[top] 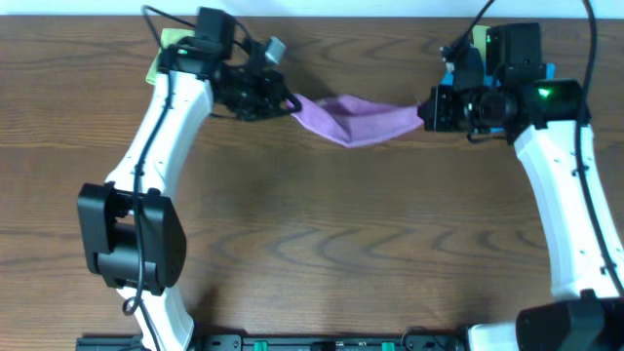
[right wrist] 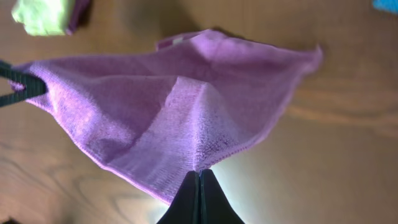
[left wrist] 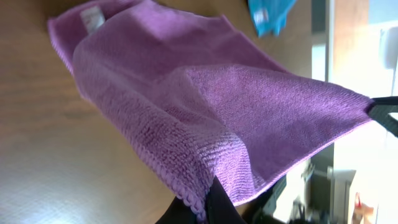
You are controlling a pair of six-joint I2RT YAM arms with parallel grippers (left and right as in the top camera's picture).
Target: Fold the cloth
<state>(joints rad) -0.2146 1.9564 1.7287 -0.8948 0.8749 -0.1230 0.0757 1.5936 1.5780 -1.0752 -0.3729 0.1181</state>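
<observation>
Overhead, both ends of the cloth point(top: 356, 119) vanish beneath the left end effector point(top: 289, 101) and right end effector point(top: 425, 110), whose fingertips stay hidden. Left wrist view: a blurred blue thing point(left wrist: 268, 14) is cropped at 1 o'clock; the cloth's white tag point(left wrist: 92, 17) is unreadable. Right wrist view: a green lump point(right wrist: 42, 15) at 11 o'clock and a blue scrap point(right wrist: 385, 5) at 1 o'clock are cropped.
</observation>
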